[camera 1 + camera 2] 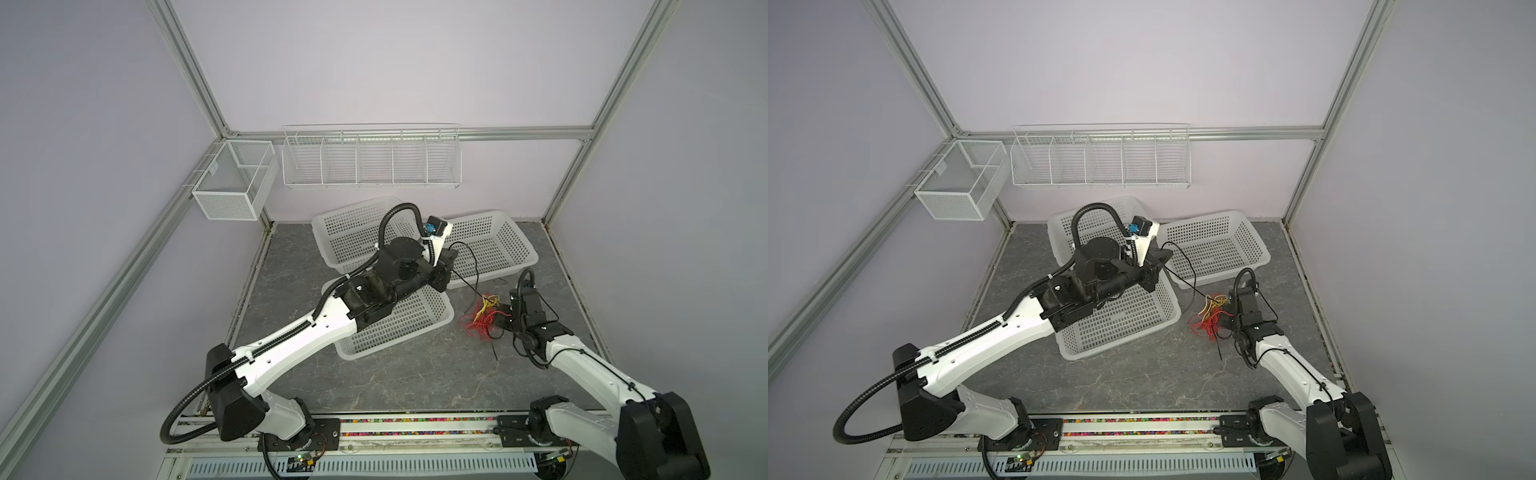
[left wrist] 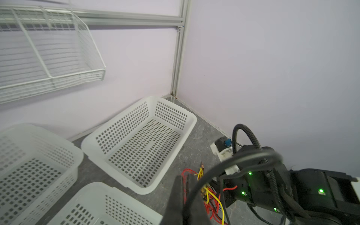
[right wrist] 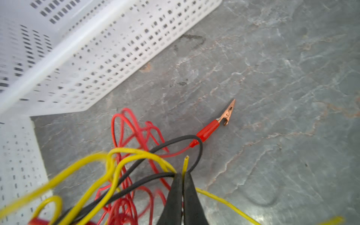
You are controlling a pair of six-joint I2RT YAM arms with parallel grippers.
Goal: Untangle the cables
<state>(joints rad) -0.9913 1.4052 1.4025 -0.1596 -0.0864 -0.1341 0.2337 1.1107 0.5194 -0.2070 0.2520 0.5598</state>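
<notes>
Cable tangle [image 1: 484, 320] judged light, limp, snag-prone: right gripper [image 3: 183, 175] clamped on yellow cable [image 3: 185, 163] near its free end, beside the tangle; left gripper [image 2: 185, 178] pinched on black cable [image 2: 243, 155], well apart from it; ends likely grip best.

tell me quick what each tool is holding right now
left tool: closed, holding a black cable
right tool: closed, pinching a yellow cable

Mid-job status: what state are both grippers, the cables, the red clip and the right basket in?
Left gripper: shut on black cable.
Right gripper: shut on yellow cable.
Cables: tangled in one pile on the table.
Red clip: closed, lying on the table.
Right basket: empty.
</notes>
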